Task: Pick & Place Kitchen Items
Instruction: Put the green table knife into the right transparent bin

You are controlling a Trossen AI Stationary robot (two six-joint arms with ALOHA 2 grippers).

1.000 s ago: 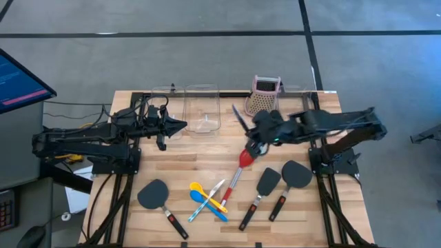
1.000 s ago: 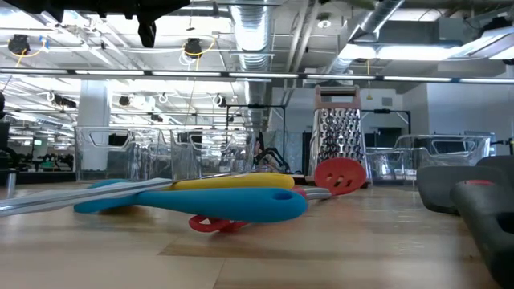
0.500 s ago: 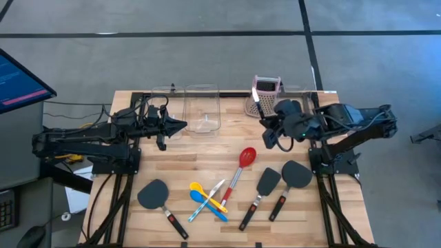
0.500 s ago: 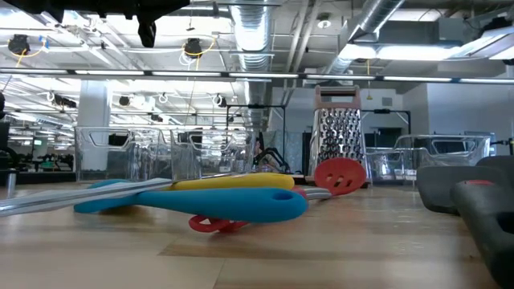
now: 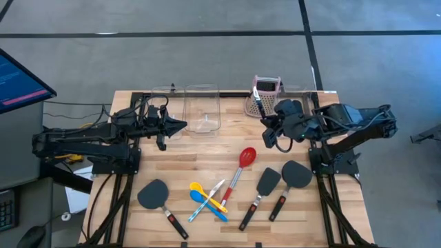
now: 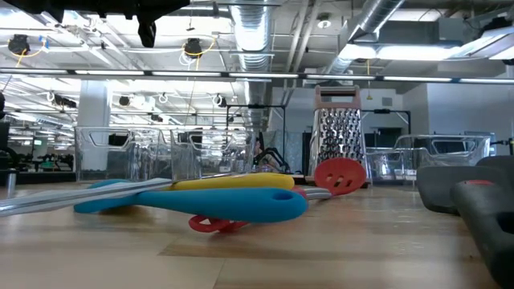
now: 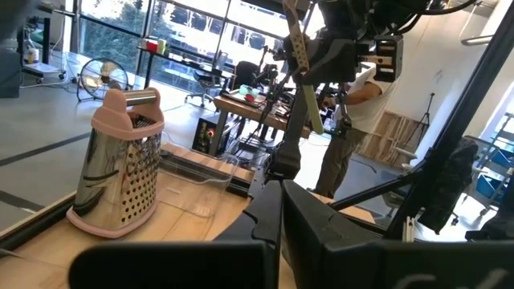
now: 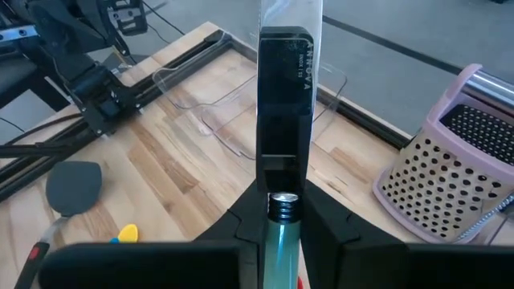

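Note:
My right gripper (image 8: 281,234) is raised at the far right, beside the grater, and is shut on a long slim utensil (image 8: 283,104) with a black middle and a silvery far end. That utensil also shows in the high view (image 5: 258,103). On the table lie three black spatulas (image 5: 153,194) (image 5: 267,180) (image 5: 296,173), a red spoon (image 5: 247,157), and small yellow and blue spoons (image 5: 200,194) crossed with a silvery utensil (image 5: 218,189). My left gripper (image 5: 183,125) hovers shut at the far left, touching nothing. My right gripper pinches the slim utensil's near end (image 8: 279,218) between its two fingers. The utensil runs on along the fingers, away from the wrist. It is lifted clear of the table and slants upward, its free end (image 5: 255,94) beside the grater.
A pink-topped metal grater (image 5: 266,96) stands at the far edge, close to my right gripper. Clear plastic bins (image 5: 202,110) (image 5: 164,96) sit along the far edge between the arms. Bare wood shows between the bins and the utensils.
My right gripper has risen from above the red spoon and gone toward the table's far right, carrying the slim utensil, then held still. The utensil now slants up beside the grater. The red spoon has stayed where it lay.

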